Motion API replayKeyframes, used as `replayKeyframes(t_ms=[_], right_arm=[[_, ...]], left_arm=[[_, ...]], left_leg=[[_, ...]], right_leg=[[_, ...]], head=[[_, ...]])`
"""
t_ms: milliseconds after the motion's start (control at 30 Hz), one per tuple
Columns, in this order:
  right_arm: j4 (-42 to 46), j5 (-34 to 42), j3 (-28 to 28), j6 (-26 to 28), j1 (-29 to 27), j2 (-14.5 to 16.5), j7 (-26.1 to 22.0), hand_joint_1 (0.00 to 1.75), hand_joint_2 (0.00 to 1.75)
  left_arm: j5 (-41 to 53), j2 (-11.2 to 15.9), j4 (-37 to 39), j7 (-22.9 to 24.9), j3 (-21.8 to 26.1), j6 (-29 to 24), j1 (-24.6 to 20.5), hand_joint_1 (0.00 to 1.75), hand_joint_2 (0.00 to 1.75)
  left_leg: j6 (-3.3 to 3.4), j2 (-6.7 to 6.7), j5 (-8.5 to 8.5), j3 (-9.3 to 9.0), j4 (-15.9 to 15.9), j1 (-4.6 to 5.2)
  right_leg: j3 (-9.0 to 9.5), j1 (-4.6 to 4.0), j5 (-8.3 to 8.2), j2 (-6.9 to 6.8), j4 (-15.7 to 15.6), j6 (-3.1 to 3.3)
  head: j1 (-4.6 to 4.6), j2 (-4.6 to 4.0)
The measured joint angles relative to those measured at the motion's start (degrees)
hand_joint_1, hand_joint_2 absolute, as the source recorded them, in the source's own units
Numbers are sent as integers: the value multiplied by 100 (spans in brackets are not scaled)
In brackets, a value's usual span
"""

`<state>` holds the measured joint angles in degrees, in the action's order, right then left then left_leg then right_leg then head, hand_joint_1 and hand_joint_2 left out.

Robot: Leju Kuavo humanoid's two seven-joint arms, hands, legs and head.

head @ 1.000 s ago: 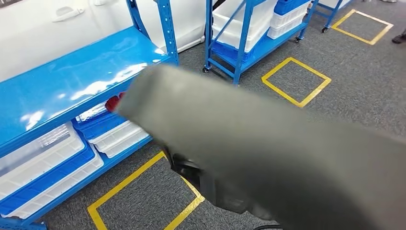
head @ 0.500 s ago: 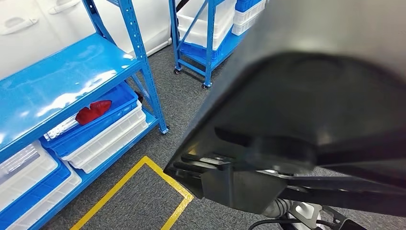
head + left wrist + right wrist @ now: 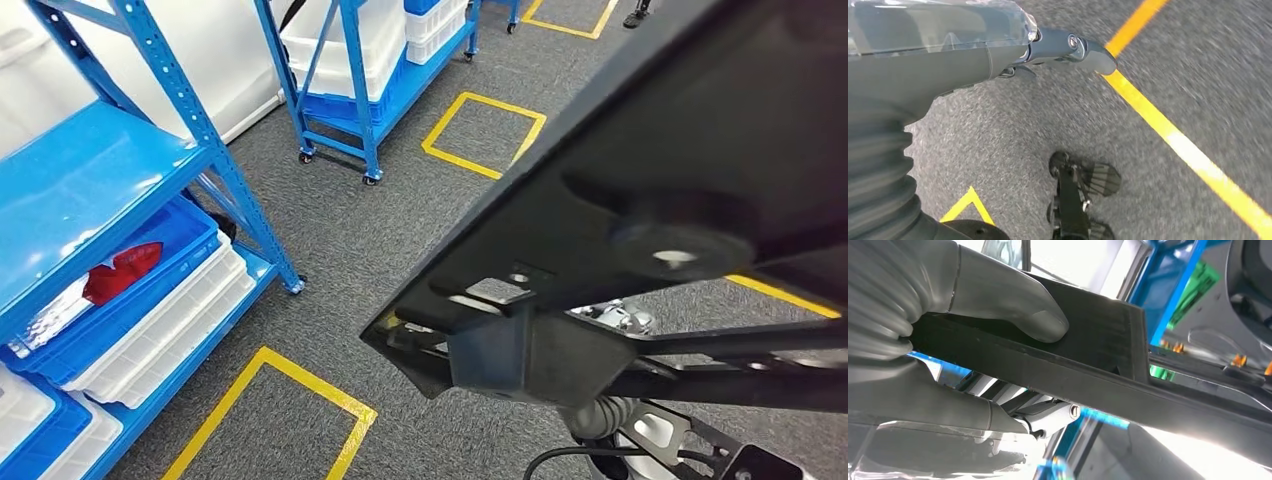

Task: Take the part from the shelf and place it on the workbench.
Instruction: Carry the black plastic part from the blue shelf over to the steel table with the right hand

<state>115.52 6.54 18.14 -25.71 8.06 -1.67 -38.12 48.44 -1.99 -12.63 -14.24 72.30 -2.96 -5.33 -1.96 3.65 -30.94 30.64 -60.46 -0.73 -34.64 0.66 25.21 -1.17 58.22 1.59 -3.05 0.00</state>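
A large flat black plastic panel (image 3: 690,180), the part, is carried close beneath the head camera, tilted and spanning the right side of the frame, with ribs, a bracket and a round boss on its visible face. The right hand (image 3: 948,340) grips it along one edge, the thick grey thumb pressed on one face and the fingers beneath.
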Motion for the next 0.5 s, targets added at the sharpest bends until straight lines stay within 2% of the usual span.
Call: replayKeyframes(t_ms=[33, 67, 100, 133, 167, 200, 233, 267, 300, 333, 367, 400, 433, 467, 500], right_arm=[[0, -26, -32, -17, -24, 33, -1, 175, 175], [-1, -54, -61, -30, -54, 68, -1, 175, 175], [-1, -84, -90, -39, -91, 98, -1, 175, 175], [-1, -119, -115, -43, -128, 120, 0, 175, 175], [-1, -153, -134, -43, -159, 137, 0, 175, 175], [1, -187, -148, -41, -180, 149, 0, 175, 175], [5, -225, -161, -37, -197, 162, 0, 175, 175], [12, -260, -174, -32, -214, 174, 0, 175, 175], [24, -291, -186, -28, -235, 184, 1, 175, 175], [43, -321, -200, -26, -263, 191, 1, 175, 175], [63, -342, -216, -25, -293, 195, 0, 175, 175], [85, -359, -232, -22, -324, 196, 0, 175, 175], [106, -379, -248, -12, -352, 195, 0, 175, 175], [123, -403, -264, 11, -367, 194, -1, 175, 175], [137, -432, -274, 50, -375, 194, -1, 175, 175]], left_arm=[[23, 6, 0, -1, -2, 21, 7, 0, 175], [44, 13, 0, 4, -4, 42, 20, 0, 175], [62, 22, 0, 10, -9, 66, 31, 0, 175], [80, 30, 0, 14, -17, 94, 37, 0, 175], [96, 37, 0, 12, -29, 125, 36, 0, 175], [112, 40, 0, 6, -44, 154, 32, 0, 175], [130, 45, 0, -6, -62, 183, 28, 0, 175], [149, 51, 0, -24, -81, 210, 26, 0, 175], [165, 61, 0, -44, -99, 237, 26, 0, 175], [178, 71, 0, -66, -116, 260, 24, 0, 175], [187, 79, 0, -81, -130, 276, 18, 0, 175], [191, 87, 0, -91, -139, 286, 8, 0, 175], [194, 92, 0, -96, -148, 293, -8, 0, 175], [197, 95, 0, -97, -156, 298, -23, 0, 175], [202, 96, 0, -97, -166, 307, -31, 0, 175]], left_leg=[[-7, -153, -192, 147, -341, -6], [-7, -242, -381, 334, -749, -8], [-7, -283, -502, 510, -1102, -7], [-1, -302, -519, 625, -1299, -5], [11, -316, -418, 645, -1277, -5], [28, -343, -218, 564, -1033, -5], [49, -429, 27, 415, -645, -7], [72, -555, 211, 264, -259, -12], [88, -665, 322, 147, 30, -15], [104, -743, 360, 85, 194, -12], [121, -751, 344, 63, 244, -5], [145, -701, 353, 51, 269, -2], [180, -638, 374, 40, 295, -6], [219, -575, 397, 27, 327, -11], [256, -503, 418, 18, 359, -15]], right_leg=[[0, -3, -5, 65, -5, 24], [-2, -12, -7, 136, -3, 42], [-1, -23, -8, 216, -1, 50], [1, -34, -7, 299, 3, 54], [4, -41, -7, 385, 10, 54], [10, -45, -5, 468, 19, 51], [13, -44, -2, 548, 27, 46], [10, -51, 2, 620, 43, 33], [-4, -52, -1, 693, 54, 10], [-25, -47, -9, 758, 59, -21], [-45, -41, -23, 819, 57, -59], [-63, -31, -41, 880, 45, -102], [-74, -29, -37, 848, 54, -133], [-110, -38, 16, 727, 123, -157], [-195, -48, 134, 562, 303, -176]], head=[[0, 0], [-1, 0], [-1, 0], [-1, 0], [-1, 0], [-1, 0], [-1, 0], [-1, 0], [-1, 0], [-1, 0], [0, 0], [0, 0], [0, 0], [1, 0], [2, 0]])
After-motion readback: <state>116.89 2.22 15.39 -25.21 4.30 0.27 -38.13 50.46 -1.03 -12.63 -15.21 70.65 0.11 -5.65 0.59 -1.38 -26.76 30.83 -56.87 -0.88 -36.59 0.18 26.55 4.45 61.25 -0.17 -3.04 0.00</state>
